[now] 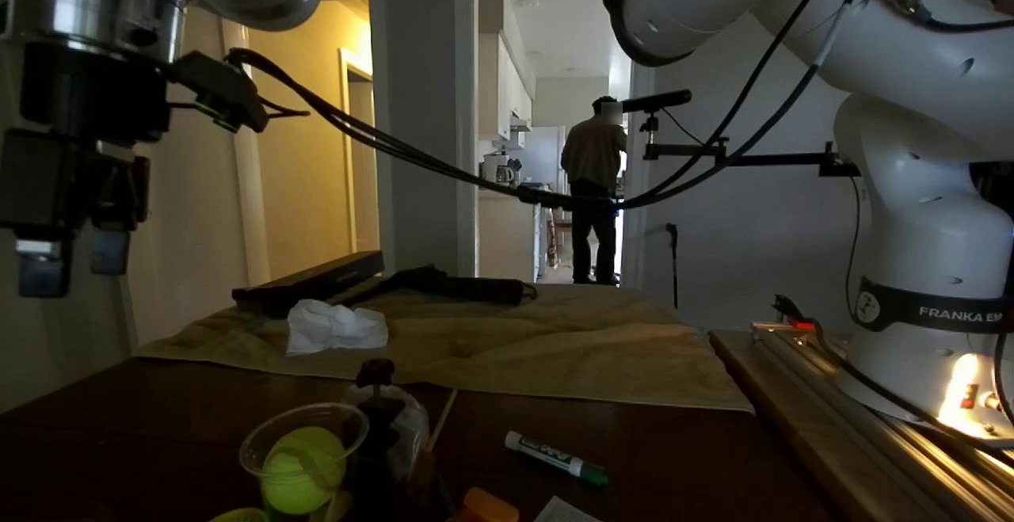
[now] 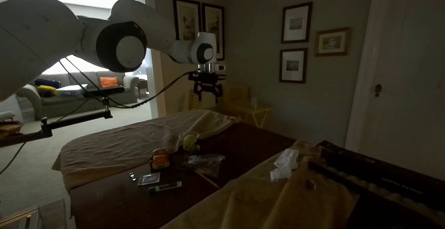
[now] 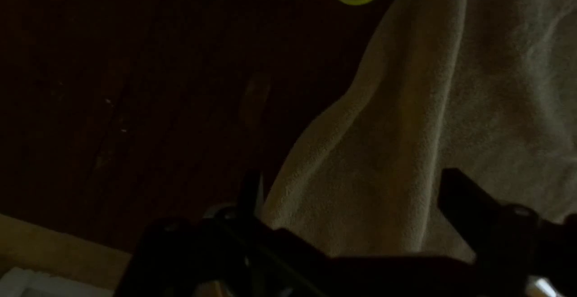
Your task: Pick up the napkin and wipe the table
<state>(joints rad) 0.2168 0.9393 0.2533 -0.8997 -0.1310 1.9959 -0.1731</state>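
The napkin is white and crumpled. It lies on a tan cloth spread on the table; it also shows in an exterior view. The table's dark reddish-brown top also shows in an exterior view and in the wrist view. My gripper hangs high above the table, well apart from the napkin, and also shows in an exterior view. In the wrist view my gripper is open, its fingers wide apart with tan cloth and the dark table top seen below. The napkin is out of the wrist view.
Tan cloth covers part of the table. A clear cup with a yellow-green ball, a plastic bag, a marker and an orange item stand or lie on it. A black box lies near the napkin.
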